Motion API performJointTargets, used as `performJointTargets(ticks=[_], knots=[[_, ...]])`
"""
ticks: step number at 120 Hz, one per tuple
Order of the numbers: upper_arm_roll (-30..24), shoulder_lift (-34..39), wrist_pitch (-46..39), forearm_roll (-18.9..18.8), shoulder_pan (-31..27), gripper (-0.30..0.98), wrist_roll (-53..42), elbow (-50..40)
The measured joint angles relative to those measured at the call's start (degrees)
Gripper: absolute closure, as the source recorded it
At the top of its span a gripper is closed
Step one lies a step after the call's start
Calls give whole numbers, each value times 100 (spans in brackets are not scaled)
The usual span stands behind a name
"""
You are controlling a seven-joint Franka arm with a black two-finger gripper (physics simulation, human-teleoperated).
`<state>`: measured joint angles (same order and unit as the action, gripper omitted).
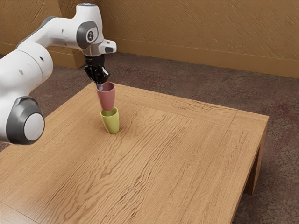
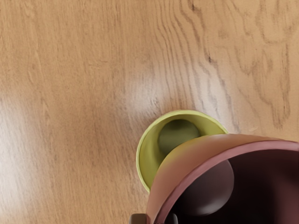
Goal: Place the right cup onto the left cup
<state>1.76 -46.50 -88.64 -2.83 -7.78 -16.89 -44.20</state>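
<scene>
We have the pink cup [image 1: 107, 99] pinched by one side of its wall at the rim: the gripper [image 1: 99, 87] is drawn nearly together, one fingertip inside the cup and one outside, parted only by the wall's thickness. That hold makes sense to us, since it leaves the cup's base free to go down into the other one with no finger in the way. The pink cup is off the table, about upright, mouth up, over the green cup [image 1: 112, 123], which stands upright on the wooden table [image 1: 163, 163], its mouth upward and ready to receive. In the exterior view the pink base overlaps the green rim; we cannot tell whether they touch. The wrist view has part of the green mouth uncovered beside the pink wall, so we judge the carry nearly done but the centring unsure. We would line the base up with the mouth, then lower gently before letting go; held by one edge, the cup could tilt or catch the rim and push the lower cup aside.
</scene>
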Motion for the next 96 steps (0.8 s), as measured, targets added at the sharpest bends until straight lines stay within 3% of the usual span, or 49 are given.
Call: performJointTargets(ticks=[96], knots=[[-62,-320,-227,19,-91,79,-286,89]])
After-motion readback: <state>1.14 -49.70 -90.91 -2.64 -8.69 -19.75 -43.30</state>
